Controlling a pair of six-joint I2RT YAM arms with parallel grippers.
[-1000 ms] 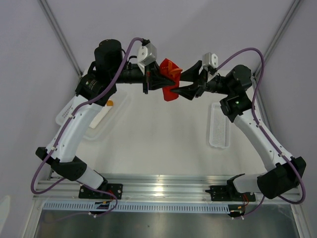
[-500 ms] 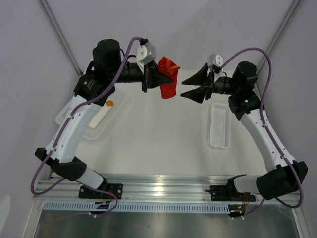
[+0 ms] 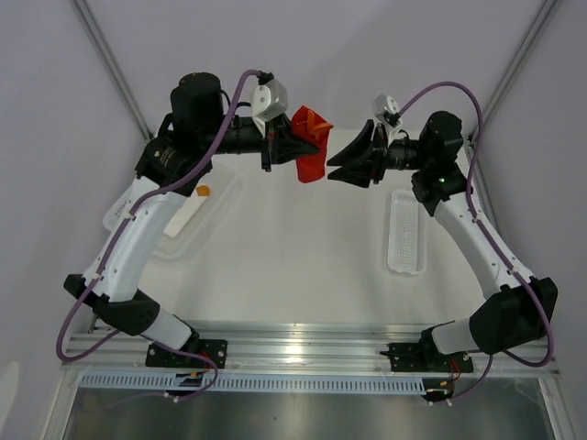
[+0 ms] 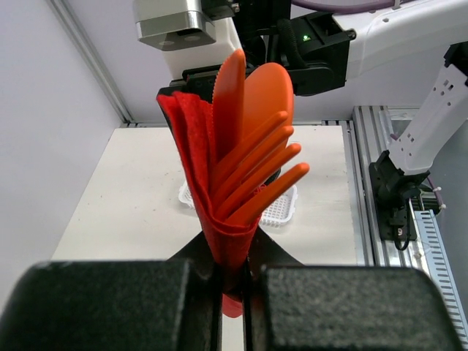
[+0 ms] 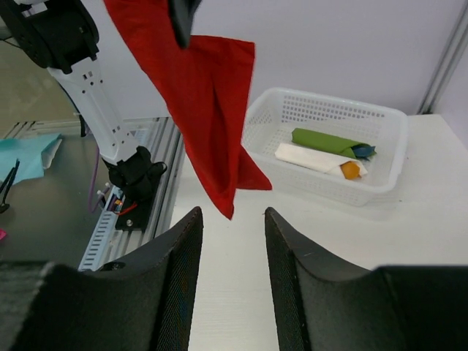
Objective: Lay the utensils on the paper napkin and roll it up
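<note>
**Overhead view.** The left gripper (image 3: 282, 147) is seen clamped on a red napkin (image 3: 310, 167), which is held in the air over the far part of the table (image 3: 293, 266). Orange utensils (image 3: 316, 122) stick out of its upper end. The right gripper (image 3: 333, 168) is set just beside the napkin without touching it, jaws parted. Bare tabletop lies between the arms, bounded by a white basket (image 3: 124, 209) at the left edge and a white tray (image 3: 405, 234) at the right.

**Left wrist view.** The fingers (image 4: 110, 307) are pressed together on the napkin's lower end. The utensils fan upward out of the fold. A spoon bowl and fork tines can be made out, but the handles are hidden in the paper.

**Right wrist view.** The fingers (image 5: 168, 285) stand a little apart with nothing gripped. The napkin hangs above them, its corner pointing down toward the gap and clear of both. Its top is cut off by the frame. A green roll (image 5: 325, 141) and a white roll (image 5: 311, 159) lie in the basket.
</note>
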